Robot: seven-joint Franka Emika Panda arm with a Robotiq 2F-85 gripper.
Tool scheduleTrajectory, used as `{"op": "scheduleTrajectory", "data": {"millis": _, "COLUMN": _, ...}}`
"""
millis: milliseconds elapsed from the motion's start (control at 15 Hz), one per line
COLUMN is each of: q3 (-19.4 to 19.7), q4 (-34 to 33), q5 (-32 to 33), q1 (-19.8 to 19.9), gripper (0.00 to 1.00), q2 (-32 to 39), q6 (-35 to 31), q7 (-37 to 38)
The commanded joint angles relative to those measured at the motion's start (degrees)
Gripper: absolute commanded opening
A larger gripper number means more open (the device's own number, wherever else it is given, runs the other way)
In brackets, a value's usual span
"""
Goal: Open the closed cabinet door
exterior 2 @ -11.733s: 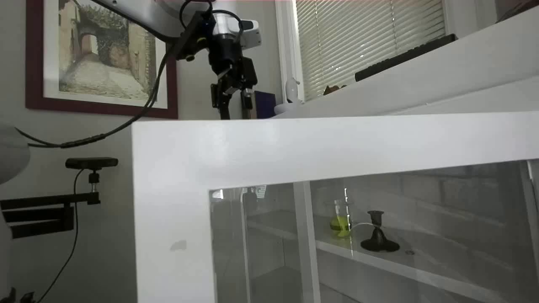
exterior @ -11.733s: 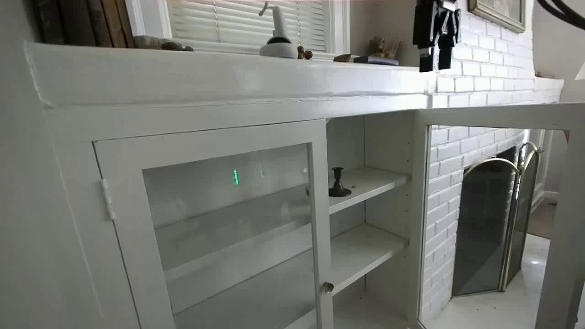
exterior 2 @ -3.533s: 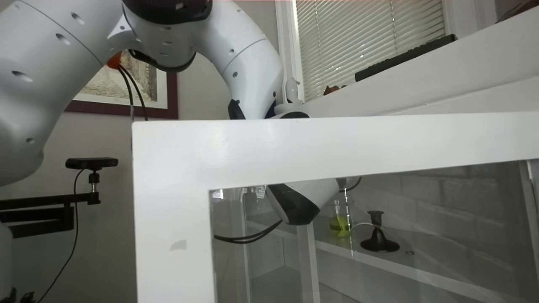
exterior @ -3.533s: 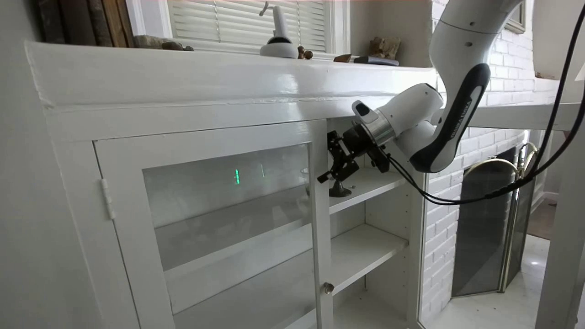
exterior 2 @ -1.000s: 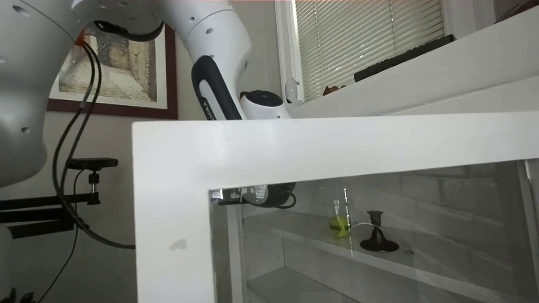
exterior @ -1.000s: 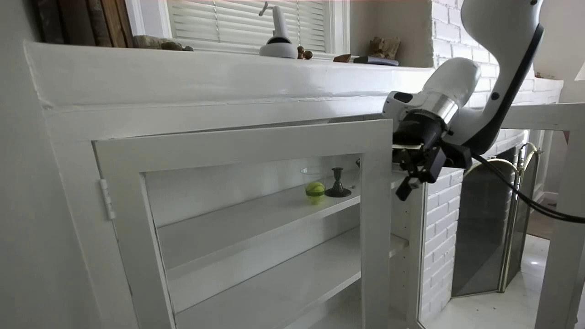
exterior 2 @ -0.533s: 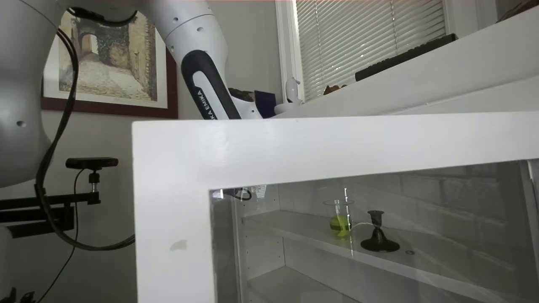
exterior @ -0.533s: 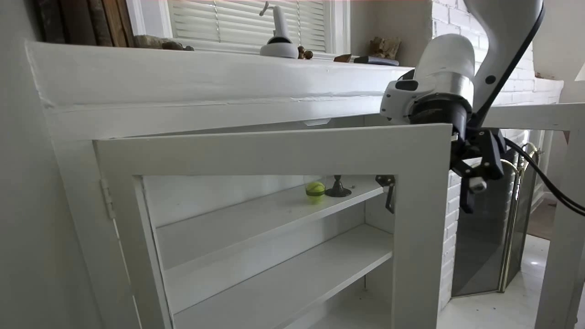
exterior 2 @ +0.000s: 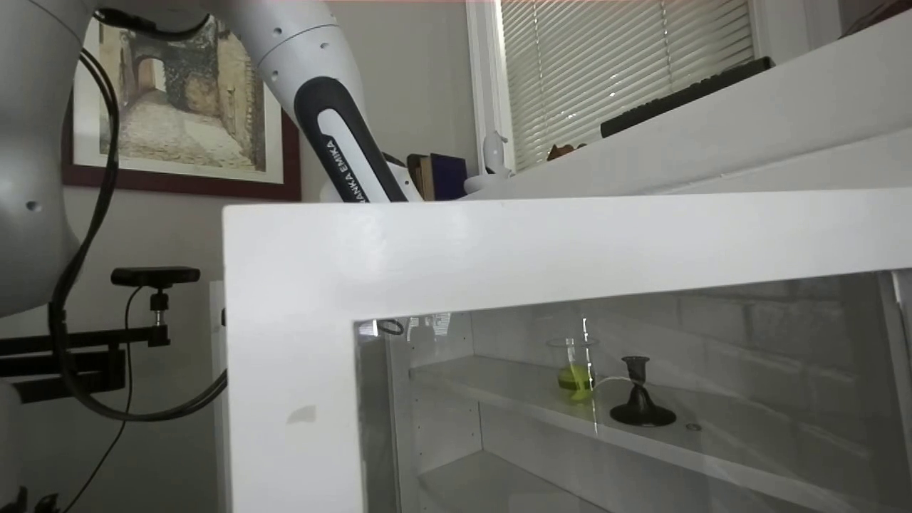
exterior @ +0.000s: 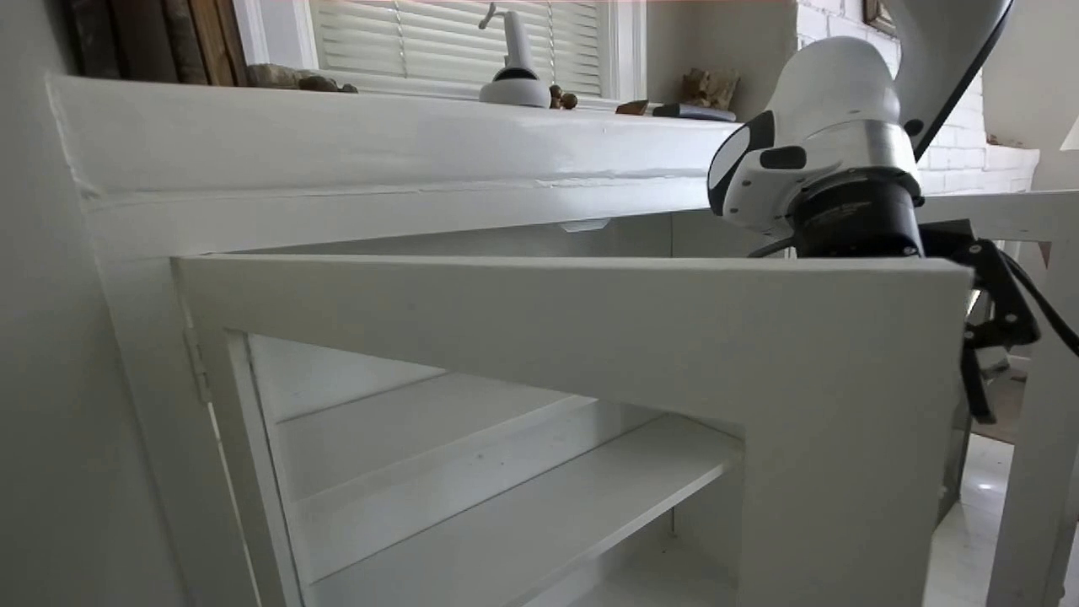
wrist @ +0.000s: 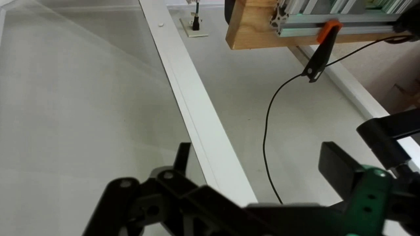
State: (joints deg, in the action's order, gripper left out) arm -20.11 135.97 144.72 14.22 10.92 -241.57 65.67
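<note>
The cabinet door (exterior: 843,472), a white frame around a glass pane hinged at the left, stands swung well out from the cabinet. Its knob is out of view. My gripper (exterior: 982,371) is at the door's free edge near the top corner. One finger shows beyond the edge; the other is hidden behind the frame. In the wrist view my gripper (wrist: 261,164) has its fingers wide apart. A white strip (wrist: 197,111), apparently the door's edge, runs between them, close to the left finger. In an exterior view the gripper is hidden behind another open door.
A second white glass door (exterior: 1033,405) stands open; it fills the foreground of an exterior view (exterior 2: 299,285). A dark candle holder (exterior 2: 641,410) and a glass with a green ball (exterior 2: 576,381) stand on a shelf. A ledge (exterior: 405,135) overhangs the cabinet. A camera (exterior 2: 154,276) stands nearby.
The door was shut 3.5 s ago and has swung outward since, farther in each frame. My gripper has moved with its free edge, rightward and outward from the cabinet.
</note>
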Motion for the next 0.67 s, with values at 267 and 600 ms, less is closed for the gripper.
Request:
{"op": "scheduleTrajectory", "data": {"millis": 267, "q3": 25.6, "q4": 1.3, "q5": -0.4, "q1": -33.5, "gripper": 1.0, "q2": -9.6, "q6": 1.7, "q7": 8.0}}
{"op": "scheduleTrajectory", "data": {"millis": 600, "q3": 43.0, "q4": 0.4, "q5": -0.5, "q1": -49.1, "gripper": 1.0, "q2": -2.3, "q6": 14.6, "q7": 10.2}}
